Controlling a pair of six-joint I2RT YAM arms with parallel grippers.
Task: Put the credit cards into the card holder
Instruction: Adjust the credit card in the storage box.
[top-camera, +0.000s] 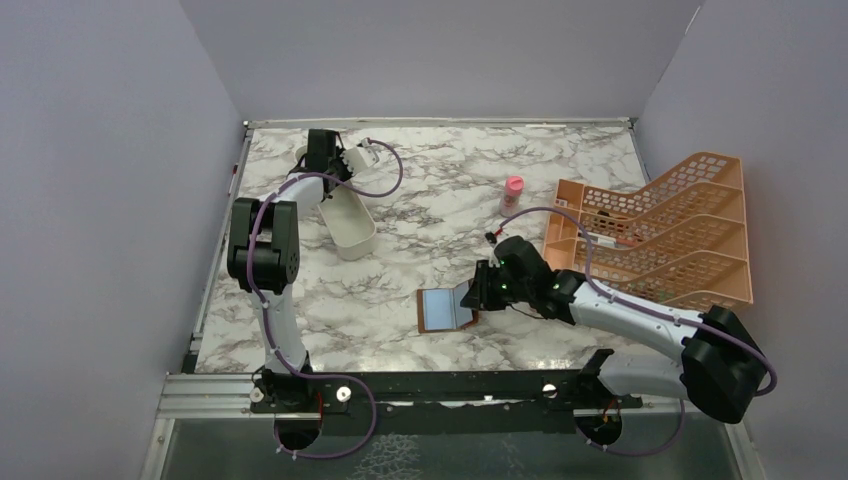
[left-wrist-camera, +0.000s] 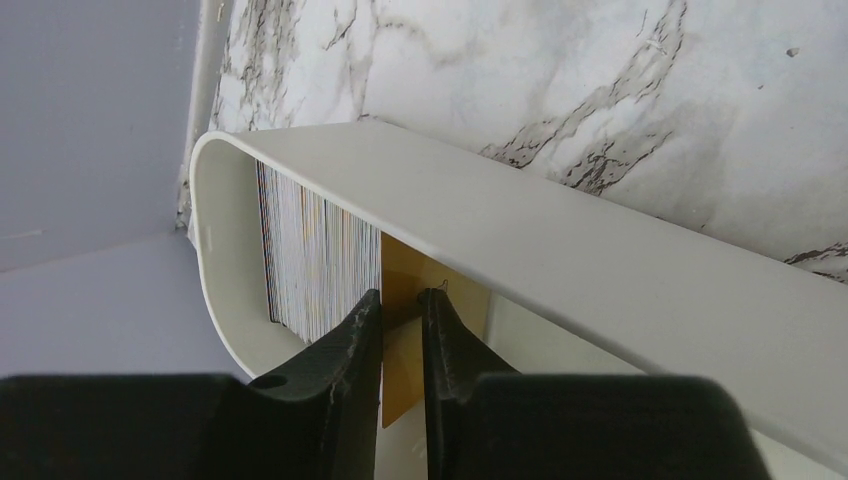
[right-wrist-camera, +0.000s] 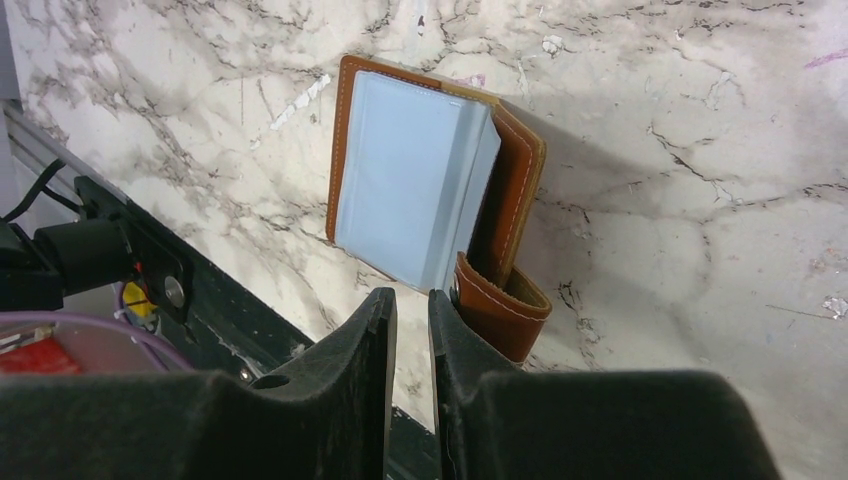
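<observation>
Near the far left corner of the bench (top-camera: 430, 200), inside the white tray (left-wrist-camera: 560, 240), a stack of credit cards (left-wrist-camera: 320, 250) standing on edge; left fingers (left-wrist-camera: 401, 300) close on both sides of one gold card (left-wrist-camera: 432, 285), cannot tell if really pinched. By the near edge, card holder (right-wrist-camera: 410, 180) lying open, one brown flap upright against the right fingers (right-wrist-camera: 412, 295); these nearly together, grip not possible to tell
</observation>
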